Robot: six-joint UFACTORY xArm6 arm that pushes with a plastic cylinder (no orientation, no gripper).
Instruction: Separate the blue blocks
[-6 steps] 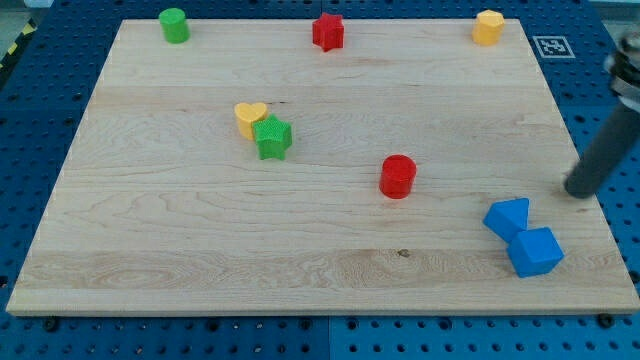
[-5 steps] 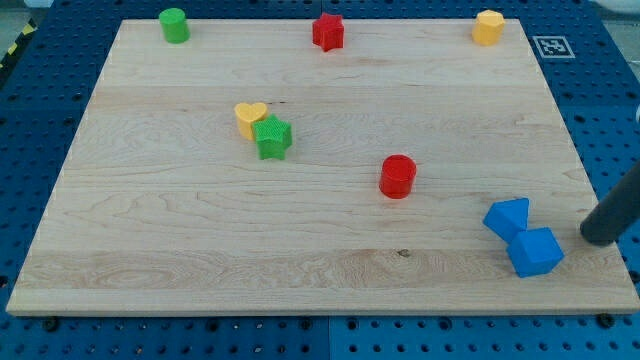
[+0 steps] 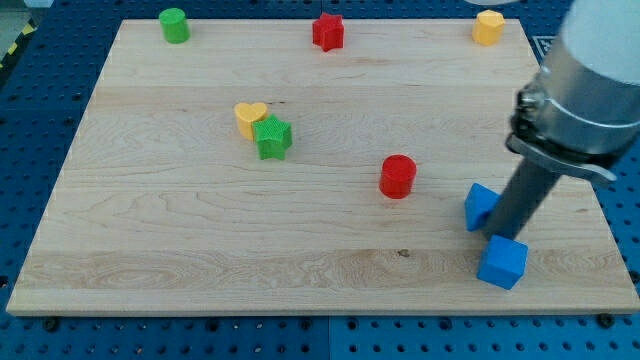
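Two blue blocks sit near the board's lower right. One blue block [image 3: 480, 205] is partly hidden behind the rod. The other, a blue cube [image 3: 502, 262], lies just below it toward the view's bottom. My tip [image 3: 503, 233] stands between the two, touching or nearly touching both. The arm's grey body fills the view's upper right.
A red cylinder [image 3: 397, 176] lies left of the blue blocks. A yellow heart [image 3: 249, 117] touches a green star [image 3: 272, 137] at centre left. A green cylinder [image 3: 174, 25], a red star [image 3: 327, 31] and a yellow block [image 3: 488, 27] line the top edge.
My tip came in from the right edge to between the blue blocks. The upper blue block slid left and the lower one shifted left and down, so a gap opened.
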